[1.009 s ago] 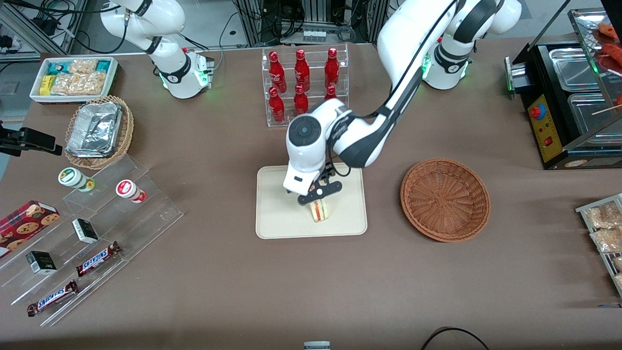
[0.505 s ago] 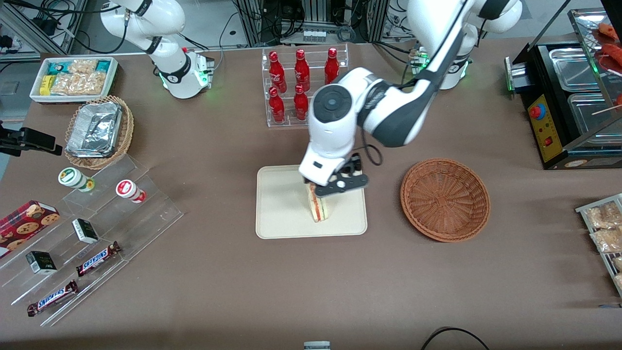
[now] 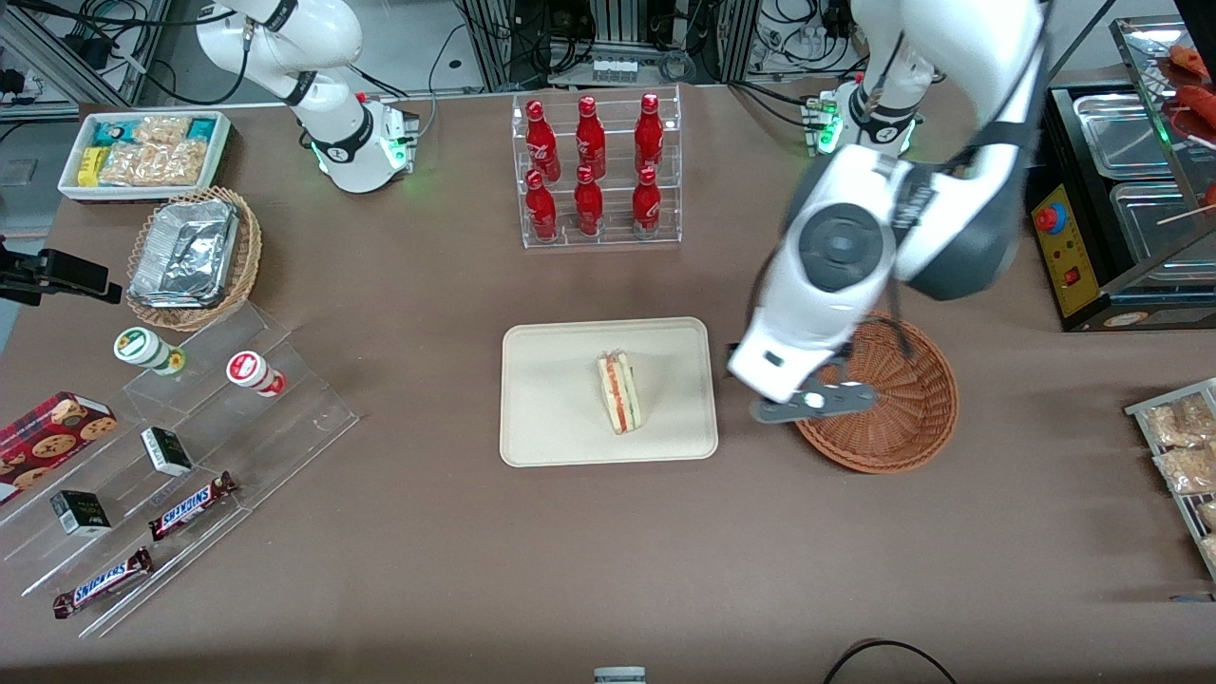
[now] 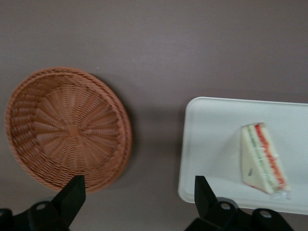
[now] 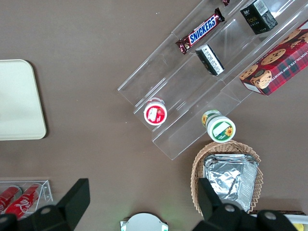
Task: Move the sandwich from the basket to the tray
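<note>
On the tray (image 3: 551, 418) lies the sandwich (image 3: 618, 391); the pincer (image 3: 812, 403) hangs spread over the basket (image 3: 902, 427); nearby bars read SNICKERS (image 3: 190, 505).

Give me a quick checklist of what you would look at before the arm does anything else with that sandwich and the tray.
1. Sandwich on the tray: ok, it lies inside the rim, near the middle.
2. Basket has nothing left in it: ok, the wrist view shows only bare wicker.
3. Gripper holds nothing: ok, fingers open with only table and basket rim between them.
4. Gripper away from the sandwich: ok, it hovers over the basket's edge nearest the tray.
5. Tray fully on the table: ok, all four corners show in the front view.
6. Sandwich wrapping undamaged: cannot tell.
</note>
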Available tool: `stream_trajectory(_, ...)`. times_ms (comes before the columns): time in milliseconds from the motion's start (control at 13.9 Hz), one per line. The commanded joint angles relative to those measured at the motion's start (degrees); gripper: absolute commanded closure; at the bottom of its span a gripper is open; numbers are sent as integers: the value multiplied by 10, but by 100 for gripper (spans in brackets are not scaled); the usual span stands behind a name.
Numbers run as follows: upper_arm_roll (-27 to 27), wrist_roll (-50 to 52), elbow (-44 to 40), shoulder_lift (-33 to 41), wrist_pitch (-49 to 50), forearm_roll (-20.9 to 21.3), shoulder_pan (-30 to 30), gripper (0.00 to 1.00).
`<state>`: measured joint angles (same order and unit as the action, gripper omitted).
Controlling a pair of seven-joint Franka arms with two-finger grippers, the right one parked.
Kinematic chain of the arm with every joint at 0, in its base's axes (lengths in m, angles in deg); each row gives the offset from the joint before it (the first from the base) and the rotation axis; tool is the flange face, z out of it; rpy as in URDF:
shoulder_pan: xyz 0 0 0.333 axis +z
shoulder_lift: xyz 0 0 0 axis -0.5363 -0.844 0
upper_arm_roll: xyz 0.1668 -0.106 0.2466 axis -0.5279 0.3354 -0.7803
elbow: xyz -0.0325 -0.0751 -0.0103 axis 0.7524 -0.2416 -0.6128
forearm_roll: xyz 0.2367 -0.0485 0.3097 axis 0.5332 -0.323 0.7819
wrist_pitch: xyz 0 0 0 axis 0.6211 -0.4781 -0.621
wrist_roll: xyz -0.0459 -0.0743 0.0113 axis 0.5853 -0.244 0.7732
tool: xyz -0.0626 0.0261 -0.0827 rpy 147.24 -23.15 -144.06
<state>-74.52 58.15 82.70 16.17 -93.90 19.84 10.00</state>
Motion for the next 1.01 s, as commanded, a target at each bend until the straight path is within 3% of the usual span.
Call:
stream_trajectory(0,4,-77,61,54,-3,-21,50,0)
stream_trajectory(288,4,-195,115,122,8,-41,124,0)
stream_trajectory(577,8,-298,114,170,92,-42,186,0)
stream_trajectory(937,45,-342,101,211,143,-35,260,0)
